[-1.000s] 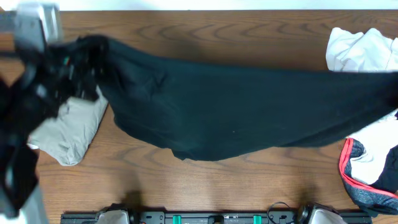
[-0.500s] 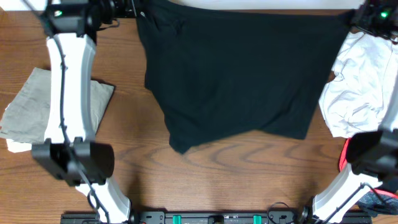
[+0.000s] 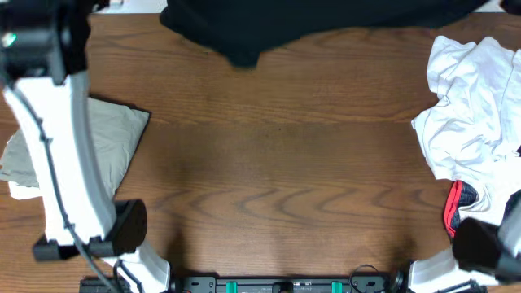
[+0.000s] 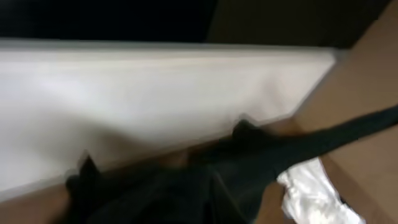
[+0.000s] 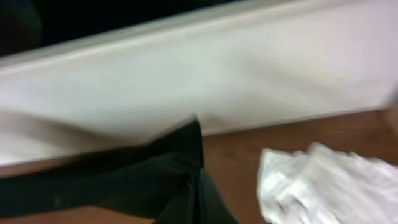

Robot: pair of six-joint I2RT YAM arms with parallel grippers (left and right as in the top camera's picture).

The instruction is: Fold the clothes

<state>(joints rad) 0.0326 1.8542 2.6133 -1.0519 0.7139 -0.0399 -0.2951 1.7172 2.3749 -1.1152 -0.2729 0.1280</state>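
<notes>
Fabric of the black soft-cloth shirt (image 3: pixel 326 20) hangs stretched in the air high above the brown wooden table (image 3: pixel 285 163). Both the left gripper (image 4: pixel 171 177) and the right gripper (image 5: pixel 196 158) are clamped on it, though blur hides their fingers. A folded khaki garment (image 3: pixel 122 138) sits at the left edge, a crumpled white garment (image 3: pixel 472 106) at the right edge, and a red-and-grey garment (image 3: pixel 454 207) at the near right corner.
</notes>
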